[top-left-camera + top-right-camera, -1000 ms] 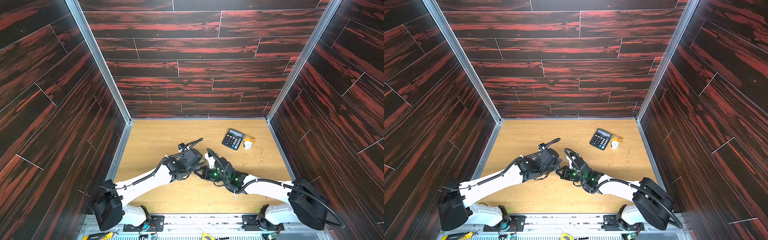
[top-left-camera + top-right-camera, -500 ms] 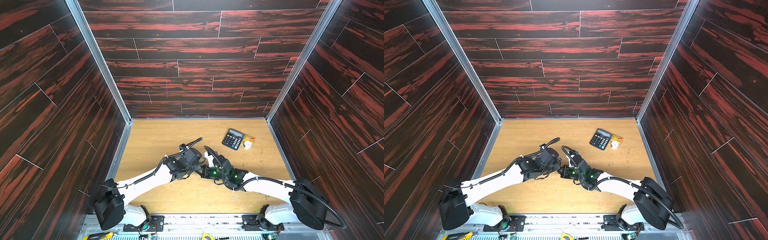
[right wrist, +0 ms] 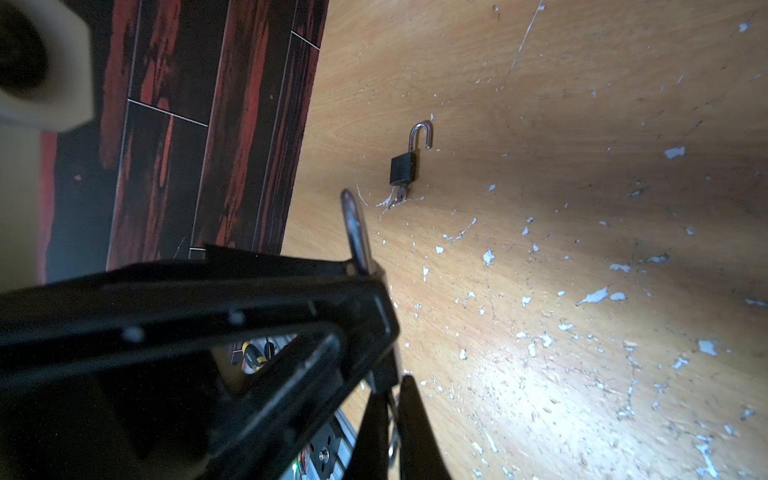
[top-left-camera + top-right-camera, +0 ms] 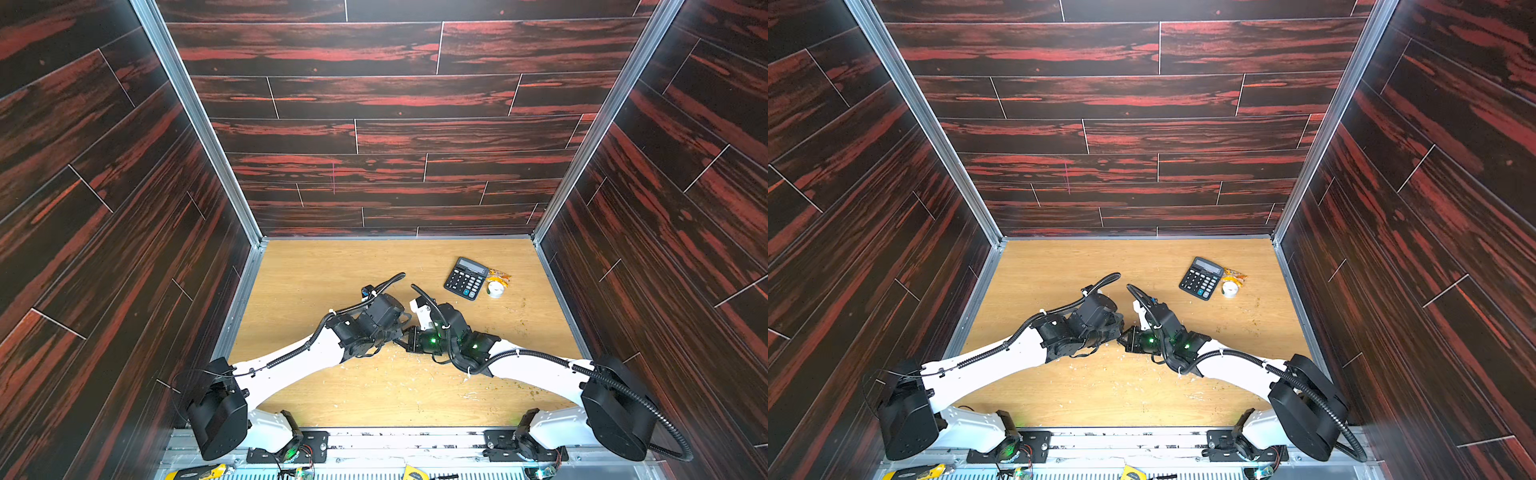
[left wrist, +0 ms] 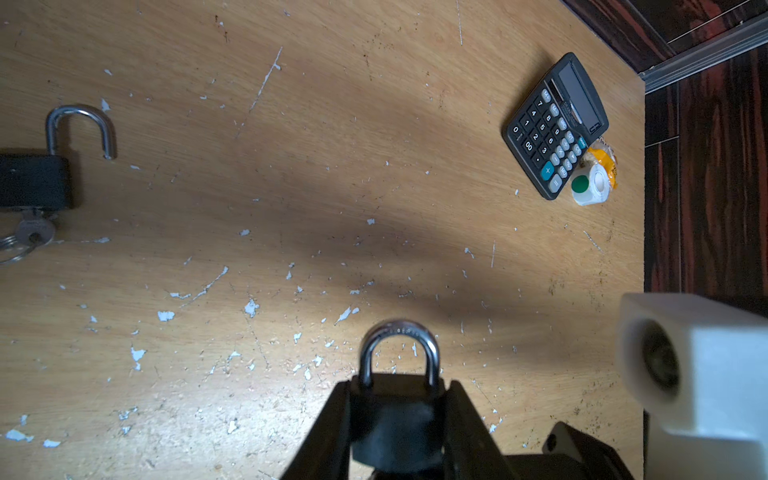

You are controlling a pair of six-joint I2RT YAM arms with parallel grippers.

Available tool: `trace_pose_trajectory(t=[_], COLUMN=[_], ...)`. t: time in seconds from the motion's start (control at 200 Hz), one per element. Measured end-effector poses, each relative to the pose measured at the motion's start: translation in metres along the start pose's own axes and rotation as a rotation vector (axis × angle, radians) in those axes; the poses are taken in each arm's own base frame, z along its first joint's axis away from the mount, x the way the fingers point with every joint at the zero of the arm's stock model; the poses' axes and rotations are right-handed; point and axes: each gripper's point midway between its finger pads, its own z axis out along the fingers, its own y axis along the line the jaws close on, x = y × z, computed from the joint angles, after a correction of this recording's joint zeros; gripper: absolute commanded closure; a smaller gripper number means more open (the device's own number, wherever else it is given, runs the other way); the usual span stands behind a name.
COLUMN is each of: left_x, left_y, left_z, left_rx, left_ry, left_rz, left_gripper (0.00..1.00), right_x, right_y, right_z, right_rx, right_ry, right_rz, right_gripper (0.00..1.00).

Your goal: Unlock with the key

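Where the wooden table (image 4: pixel 316 274) is flecked with pale scuffs, near its middle, the left arm (image 4: pixel 299 370) and the right arm (image 4: pixel 536 370) are brought tip to tip in both top views. The left hand (image 5: pixel 398 395) is seen clenched on the black body of a padlock (image 5: pixel 397 428), one finger on each flank. Its steel shackle (image 5: pixel 399 345) is seated at both ends and points away from the wrist. The right hand (image 3: pixel 392 395) is pinched nearly flat on a thin metal key (image 3: pixel 392 440), of which only a sliver and a ring are made out between the fingers. The key is held just beside the left hand; whether its blade is in the keyway cannot be told. A black calculator (image 4: pixel 465 277) is noted toward the far right of the table. A second padlock (image 5: pixel 33 178) is laid flat, well apart from both hands, with its shackle sprung open and a second key (image 5: pixel 35 230) seated in its base. A white tape roll (image 5: pixel 590 185) with a green dot is recorded just beside the calculator, and an orange wrapper (image 5: pixel 604 160) just beside the roll.
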Motion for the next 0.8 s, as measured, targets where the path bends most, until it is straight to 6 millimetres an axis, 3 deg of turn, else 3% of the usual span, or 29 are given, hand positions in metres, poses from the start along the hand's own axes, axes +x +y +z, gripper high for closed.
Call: trace_pose_trajectory(t=[0.441,0.797], left_x=[-0.003,-0.014], left_y=[-0.015,-0.016], left_z=[-0.004,-0.015], left_rx=[0.005,0.071], left_ry=[-0.015,-0.051], left_rz=[0.108,0.048], left_gripper=[1.0,1.0], right_x=[-0.01,-0.011], right_y=[0.004,0.02], right_z=[-0.012,-0.016], right_rx=[-0.02,-0.134], right_ry=[0.038,0.08], right_rz=[0.034,0.097], right_gripper=[1.0,1.0])
